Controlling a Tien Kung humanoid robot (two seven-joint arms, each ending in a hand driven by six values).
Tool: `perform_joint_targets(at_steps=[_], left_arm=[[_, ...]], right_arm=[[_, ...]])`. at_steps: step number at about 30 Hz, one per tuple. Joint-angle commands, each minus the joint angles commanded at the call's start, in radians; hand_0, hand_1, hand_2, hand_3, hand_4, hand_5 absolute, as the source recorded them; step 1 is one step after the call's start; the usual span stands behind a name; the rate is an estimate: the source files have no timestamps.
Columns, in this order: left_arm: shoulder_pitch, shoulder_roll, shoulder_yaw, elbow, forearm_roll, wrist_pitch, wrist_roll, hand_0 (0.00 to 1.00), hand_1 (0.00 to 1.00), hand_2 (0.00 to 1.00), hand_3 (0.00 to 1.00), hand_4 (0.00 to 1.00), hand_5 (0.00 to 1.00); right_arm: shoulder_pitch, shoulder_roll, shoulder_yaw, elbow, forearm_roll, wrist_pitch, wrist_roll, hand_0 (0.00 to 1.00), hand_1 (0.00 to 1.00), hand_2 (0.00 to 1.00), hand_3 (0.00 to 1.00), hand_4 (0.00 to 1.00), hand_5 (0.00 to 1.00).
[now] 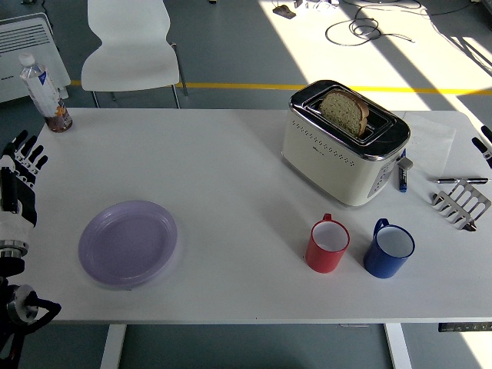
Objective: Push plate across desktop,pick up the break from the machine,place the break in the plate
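A lilac plate point(128, 244) lies empty on the white table point(231, 177) at the near left. A cream and chrome toaster point(344, 144) stands at the right, with a slice of brown bread point(344, 112) sticking up out of its slot. My left hand point(18, 173) hovers at the table's left edge, fingers spread and holding nothing, well to the left of the plate. Only the black fingertips of my right hand point(483, 146) show at the right edge of the picture, far from the toaster.
A red mug point(328, 244) and a blue mug point(389, 249) stand in front of the toaster. A metal toast rack point(461, 204) and a pen point(460, 181) lie at the right. A bottle point(40, 83) stands far left. A white chair point(129, 48) is behind the table.
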Motion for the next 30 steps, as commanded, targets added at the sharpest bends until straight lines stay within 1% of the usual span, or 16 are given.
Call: perform_joint_targets(at_steps=[1,3,4,10,14,16,22,30], left_arm=[[0.002,-0.002,0.002,0.006,0.003,0.003,-0.006,0.973,0.986,0.998,0.998,0.527,0.998],[0.01,-0.008,0.009,0.031,0.01,0.014,-0.03,0.973,0.986,0.998,0.998,0.527,0.998],[0.018,-0.012,0.016,0.053,0.011,0.019,-0.045,0.973,0.986,0.998,0.998,0.527,0.998],[0.038,-0.018,0.027,0.121,0.019,0.013,-0.054,0.98,0.985,0.998,0.998,0.531,0.998],[0.039,-0.022,0.023,0.147,0.033,0.011,-0.054,0.974,0.985,0.998,0.998,0.531,0.998],[0.04,-0.023,0.023,0.151,0.036,0.011,-0.054,0.974,0.985,0.998,0.998,0.531,0.998],[0.038,-0.019,0.059,0.183,0.049,0.001,-0.05,0.966,0.982,0.998,0.998,0.525,0.998],[0.033,-0.024,0.074,0.206,0.051,-0.008,-0.042,0.961,0.978,0.998,0.998,0.528,0.998]], right_arm=[[-0.001,0.0,0.0,0.0,0.0,0.0,0.0,0.838,0.808,0.826,0.798,0.59,0.782],[-0.002,0.0,-0.001,-0.001,0.0,0.0,0.0,0.838,0.808,0.826,0.798,0.59,0.782],[-0.004,0.0,-0.002,-0.001,0.0,0.0,0.0,0.838,0.808,0.826,0.798,0.59,0.782],[-0.01,0.002,-0.003,-0.001,0.001,0.0,0.0,0.837,0.808,0.825,0.799,0.591,0.779],[-0.007,0.004,-0.001,-0.001,0.001,0.001,0.001,0.837,0.808,0.825,0.798,0.591,0.777],[-0.007,0.004,-0.001,-0.001,0.001,0.001,0.001,0.837,0.808,0.825,0.798,0.591,0.777],[0.001,0.006,-0.004,-0.001,0.001,0.001,0.0,0.837,0.808,0.824,0.798,0.591,0.777],[0.008,0.006,-0.006,0.0,0.001,0.001,0.0,0.837,0.808,0.824,0.798,0.59,0.776]])
